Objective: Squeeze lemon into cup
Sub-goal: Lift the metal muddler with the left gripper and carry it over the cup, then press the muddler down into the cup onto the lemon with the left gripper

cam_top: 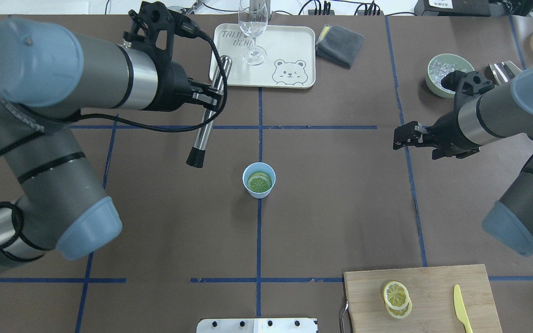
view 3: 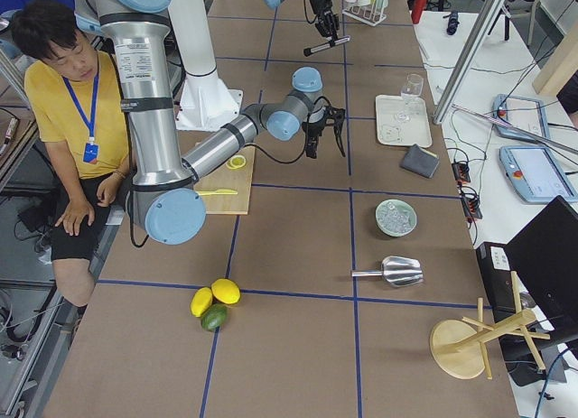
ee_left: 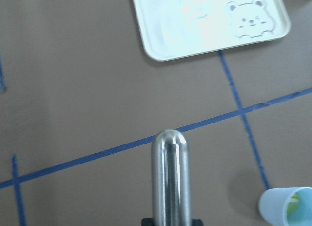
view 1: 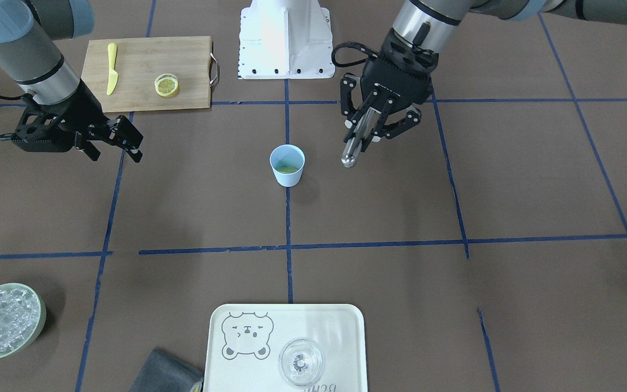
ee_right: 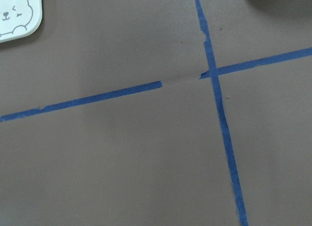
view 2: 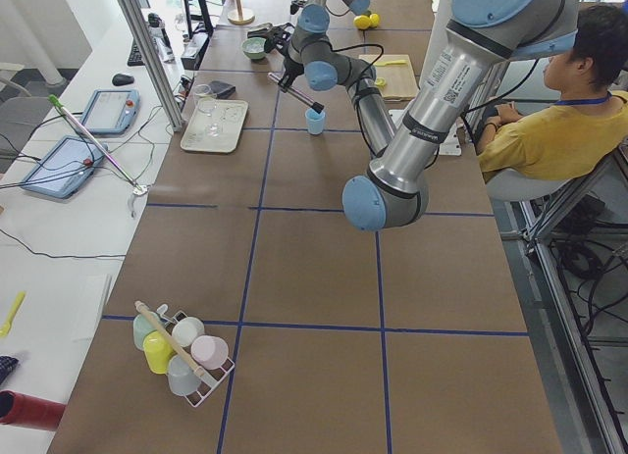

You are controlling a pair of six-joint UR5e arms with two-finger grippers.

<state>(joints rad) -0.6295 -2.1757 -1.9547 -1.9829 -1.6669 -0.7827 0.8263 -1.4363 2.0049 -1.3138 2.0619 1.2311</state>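
The light blue cup stands at the table's middle; it also shows in the overhead view and at the lower right of the left wrist view. A round lemon slice lies inside it and looks greenish yellow. Two more yellow lemon slices lie stacked on the cutting board. My left gripper is shut on a steel muddler, held tilted above the table beside the cup, not touching it. My right gripper is open and empty, hovering far from the cup.
A wooden cutting board with a yellow plastic knife lies near the robot's base. A pale green bowl of ice, a cream tray with a clear glass and a grey cloth sit along the far edge.
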